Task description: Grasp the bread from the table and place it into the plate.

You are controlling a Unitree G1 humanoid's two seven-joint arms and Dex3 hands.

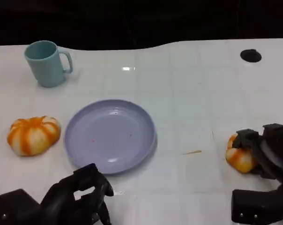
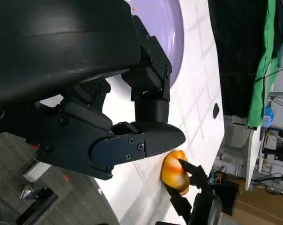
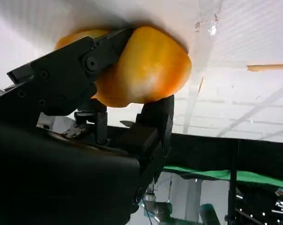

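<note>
A small orange bread (image 1: 240, 159) lies on the white table at the right, and my right hand (image 1: 268, 150) grips it from the side. In the right wrist view the fingers (image 3: 76, 70) wrap over the bread (image 3: 153, 65) with the thumb on its other side. The lilac plate (image 1: 108, 136) sits mid-table, bare, well to the left of this bread. A second, striped orange-and-white bread (image 1: 33, 135) lies left of the plate. My left hand (image 1: 78, 194) hangs near the front edge, just in front of the plate, nearly closed and holding nothing. The left wrist view shows that hand (image 2: 127, 122), the plate (image 2: 167, 28) and the gripped bread (image 2: 172, 171).
A teal mug (image 1: 47, 63) stands at the back left. A round black hole (image 1: 250, 56) is in the table at the back right. A thin sliver (image 1: 192, 152) lies between the plate and the right bread. The table's far edge meets a dark background.
</note>
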